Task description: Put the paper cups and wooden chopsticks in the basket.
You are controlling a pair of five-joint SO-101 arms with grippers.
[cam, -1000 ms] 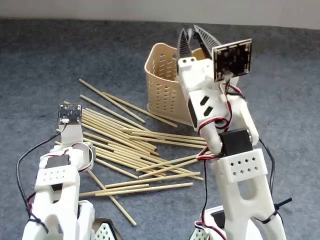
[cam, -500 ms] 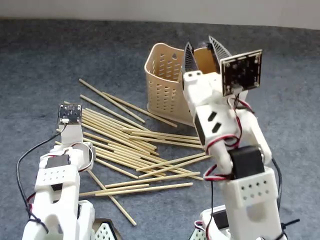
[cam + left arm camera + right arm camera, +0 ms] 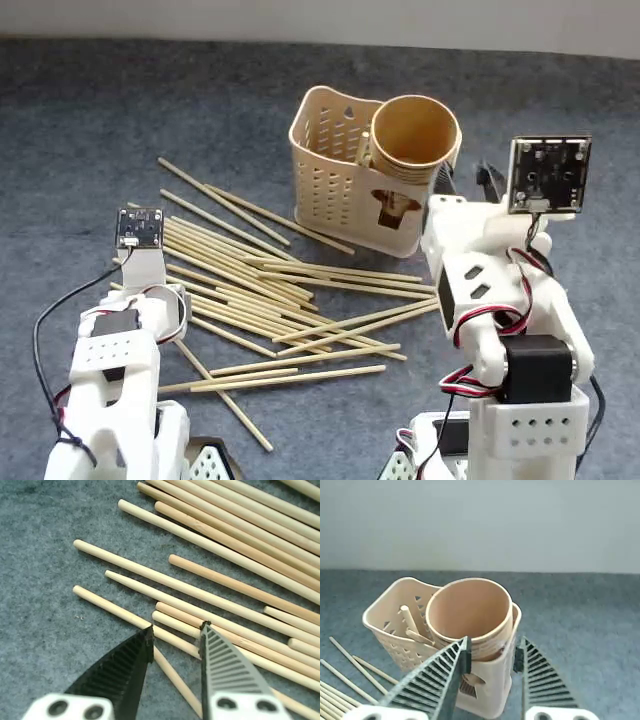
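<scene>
A grey felt-covered table (image 3: 120, 110) is seen from above. Much of its middle is covered by a loose spread of wooden chopsticks (image 3: 250, 285), laid criss-cross and overlapping. A cream perforated basket (image 3: 335, 185) is stood upright just beyond the spread. Nested paper cups (image 3: 412, 135) are lodged inside it, mouth up and slightly tilted. A few sticks are leaned in the basket next to them.

The right claw (image 3: 492, 652) is held just to the right of the basket. Its jaws are parted and nothing is gripped between them. The left claw (image 3: 177, 627) is lowered over the near left end of the spread. Its jaws are also parted, with several sticks running across below and between the tips. No grip has been made, and whether the tips touch the felt cannot be told.

The chopsticks are judged to be light, stiff and smooth. Being round, they are likely to roll or slip when pinched. Each is best taken across its width near the middle of its length, so that neither end droops. Sticks lying singly at the edge are more easily separated than those piled together. The cups, light and easily crushed, are already housed.
</scene>
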